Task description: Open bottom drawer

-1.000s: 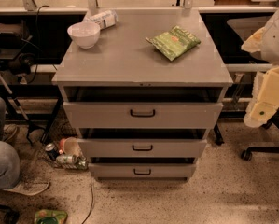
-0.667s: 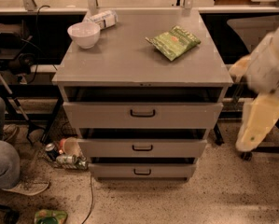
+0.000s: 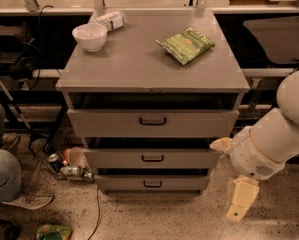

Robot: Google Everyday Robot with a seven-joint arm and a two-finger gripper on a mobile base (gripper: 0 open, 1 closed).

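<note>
The step in hand looks like the approach: nothing has hold of the drawer yet. The grey metal bottom drawer (image 3: pixel 124 183) is the lowest of three in the grey cabinet (image 3: pixel 139 69), close to the floor. Its front appears shut or nearly so, with its small black loop handle (image 3: pixel 152 184) at the centre. The mid-sized grey drawer (image 3: pixel 114 159) and the tall top drawer (image 3: pixel 104 123) sit above it.

The robot's cream-coloured gripper (image 3: pixel 239 206) hangs pointing down at the right of the cabinet, near the floor and just past the bottom drawer's right corner. It is well apart from the handle. It is open, and nothing can be seen in it.

The next move would call for turning the gripper toward the drawer front, carrying it left to the handle at that low height, closing on the loop and pulling toward the near side.

The speckled floor (image 3: pixel 164 219) in front of the drawer gives room for the pull. At the left there are drink cans (image 3: pixel 71 171) beside the cabinet's foot, a black cable (image 3: pixel 97 209) and a seated person's leg (image 3: pixel 4 174). On the cabinet top a white bowl (image 3: pixel 89 36) and a green snack bag (image 3: pixel 185 45) lie well clear of the work.
</note>
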